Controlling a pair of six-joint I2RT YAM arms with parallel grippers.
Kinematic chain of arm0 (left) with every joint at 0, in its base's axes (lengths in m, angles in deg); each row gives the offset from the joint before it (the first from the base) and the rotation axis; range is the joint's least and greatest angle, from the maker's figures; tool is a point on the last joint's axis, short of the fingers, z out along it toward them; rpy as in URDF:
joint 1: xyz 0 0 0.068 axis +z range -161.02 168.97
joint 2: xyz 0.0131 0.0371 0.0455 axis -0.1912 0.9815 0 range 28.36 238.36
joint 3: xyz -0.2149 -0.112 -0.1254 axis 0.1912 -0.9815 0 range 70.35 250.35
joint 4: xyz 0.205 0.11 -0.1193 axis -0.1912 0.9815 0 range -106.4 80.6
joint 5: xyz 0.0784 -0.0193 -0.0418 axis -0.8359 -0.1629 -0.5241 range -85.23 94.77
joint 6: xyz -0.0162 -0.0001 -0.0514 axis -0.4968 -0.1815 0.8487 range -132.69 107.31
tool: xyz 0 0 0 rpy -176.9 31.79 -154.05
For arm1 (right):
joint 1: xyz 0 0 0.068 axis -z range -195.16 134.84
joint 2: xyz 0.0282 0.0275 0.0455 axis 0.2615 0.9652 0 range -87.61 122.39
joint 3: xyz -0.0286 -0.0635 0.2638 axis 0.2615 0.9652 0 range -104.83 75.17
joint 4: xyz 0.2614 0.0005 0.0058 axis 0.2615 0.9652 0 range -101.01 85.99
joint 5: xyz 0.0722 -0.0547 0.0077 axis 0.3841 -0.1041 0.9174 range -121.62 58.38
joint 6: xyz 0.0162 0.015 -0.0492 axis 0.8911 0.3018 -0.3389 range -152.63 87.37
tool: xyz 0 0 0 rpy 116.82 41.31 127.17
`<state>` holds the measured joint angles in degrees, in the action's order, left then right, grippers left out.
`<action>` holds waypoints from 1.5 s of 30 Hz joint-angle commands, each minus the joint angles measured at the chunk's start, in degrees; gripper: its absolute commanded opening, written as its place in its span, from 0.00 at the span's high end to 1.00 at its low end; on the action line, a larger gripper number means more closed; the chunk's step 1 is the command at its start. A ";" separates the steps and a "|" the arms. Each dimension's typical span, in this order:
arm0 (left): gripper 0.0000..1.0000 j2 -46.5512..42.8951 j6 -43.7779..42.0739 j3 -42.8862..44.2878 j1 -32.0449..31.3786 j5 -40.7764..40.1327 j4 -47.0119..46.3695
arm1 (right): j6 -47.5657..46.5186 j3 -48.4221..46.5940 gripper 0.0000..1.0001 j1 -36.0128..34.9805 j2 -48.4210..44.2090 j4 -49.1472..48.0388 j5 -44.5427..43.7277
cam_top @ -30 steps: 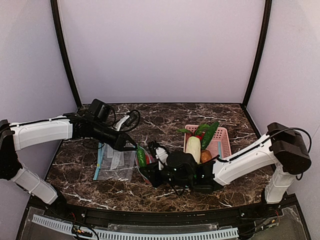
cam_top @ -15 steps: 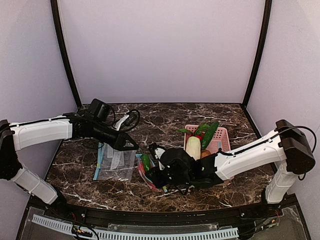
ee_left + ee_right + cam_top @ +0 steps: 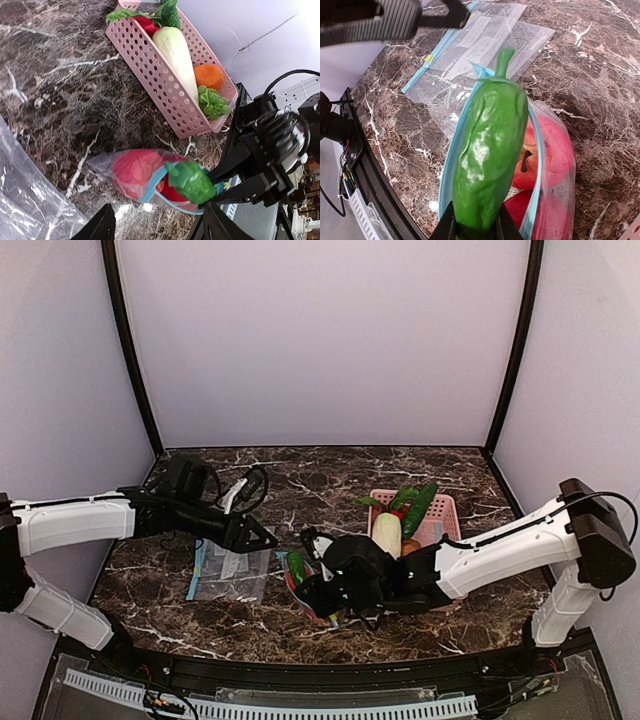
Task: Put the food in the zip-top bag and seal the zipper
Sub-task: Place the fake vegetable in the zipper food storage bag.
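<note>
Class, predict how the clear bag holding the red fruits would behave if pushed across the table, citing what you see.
The bag probably crumples rather than slides whole: its thin wall sags around the red fruits. Those round fruits would likely make it roll unevenly. Its mouth is open around the green pepper, so contents might spill.

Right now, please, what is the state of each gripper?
Left gripper: jaws open, holding nothing.
Right gripper: jaws closed on the green vegetable.
</note>
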<state>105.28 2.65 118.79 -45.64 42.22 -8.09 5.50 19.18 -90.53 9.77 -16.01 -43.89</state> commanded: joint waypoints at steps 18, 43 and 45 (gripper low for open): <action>0.43 1.87 16.03 -16.36 0.25 6.66 -30.24 | 0.85 2.85 1.00 0.35 -2.41 -3.66 1.80; 0.87 7.56 14.61 -12.27 -1.47 6.61 -27.72 | -0.55 2.61 1.00 0.95 -1.87 -3.75 3.40; 0.95 7.02 14.65 -12.12 -1.50 6.46 -27.77 | -1.12 2.76 1.00 0.93 -2.14 -3.44 3.78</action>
<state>112.78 17.88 105.24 -46.92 48.67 -36.59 5.59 21.96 -89.79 7.35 -18.34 -41.25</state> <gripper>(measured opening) 0.097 0.180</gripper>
